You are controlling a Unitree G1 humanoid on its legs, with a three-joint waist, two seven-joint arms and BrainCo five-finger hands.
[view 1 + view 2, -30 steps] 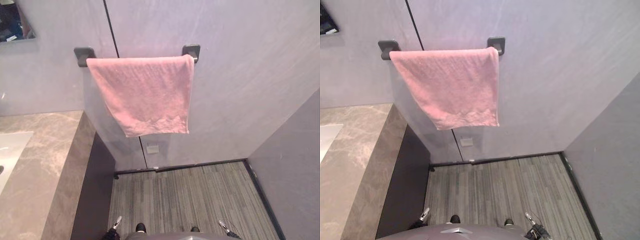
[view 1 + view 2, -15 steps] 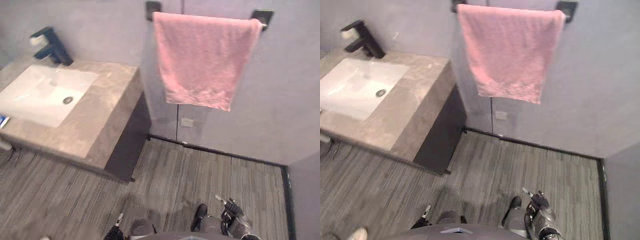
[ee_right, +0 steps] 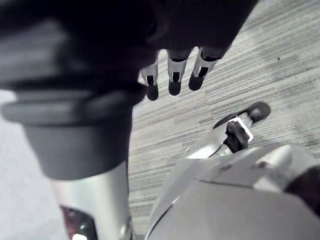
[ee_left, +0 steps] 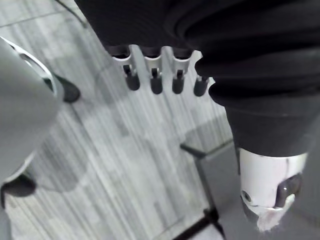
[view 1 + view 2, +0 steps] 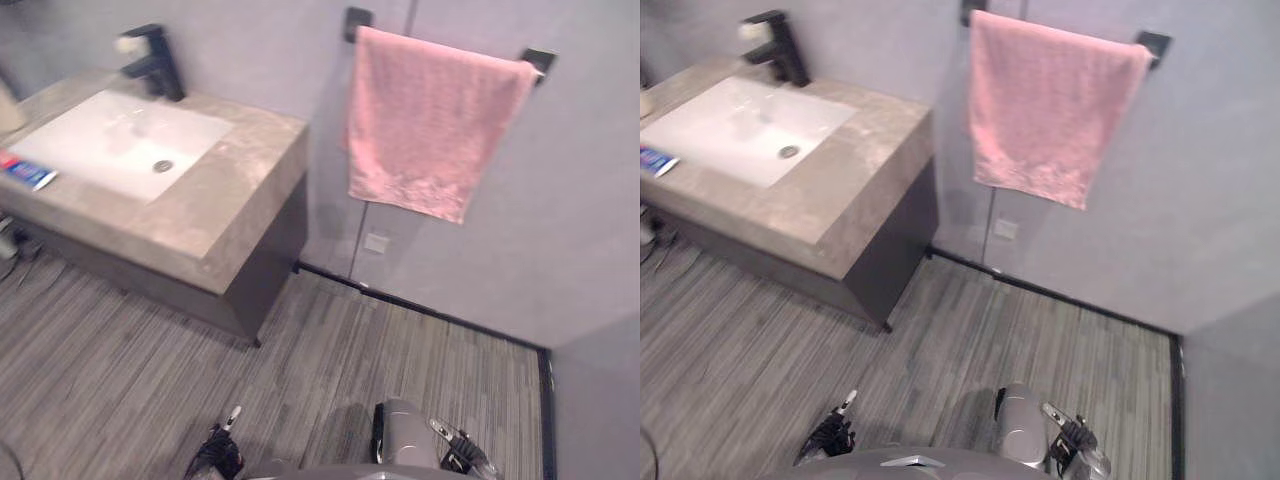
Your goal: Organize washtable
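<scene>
The washtable point(image 5: 232, 192) is a grey stone counter at the upper left, with a white sink point(image 5: 118, 140) and a black faucet point(image 5: 152, 60). A blue and red tube point(image 5: 28, 173) lies on the counter's left end by the sink. A pink towel point(image 5: 432, 122) hangs over a dark bar on the wall to the right of the counter. My left hand point(image 5: 830, 436) and right hand point(image 5: 1076, 450) hang low over the floor, far from the counter. In the wrist views the left hand's fingers point(image 4: 154, 80) and the right hand's fingers point(image 3: 172, 80) are straight and hold nothing.
Grey striped plank floor point(image 5: 150, 360) spreads in front of the counter. A dark cabinet front point(image 5: 270, 250) sits under the counter. A small wall socket point(image 5: 376, 243) is below the towel. A side wall point(image 5: 600, 400) closes the right.
The whole picture has shifted, so the camera has moved: the washtable and sink now show more fully and the towel sits further right. Both hands stay low.
</scene>
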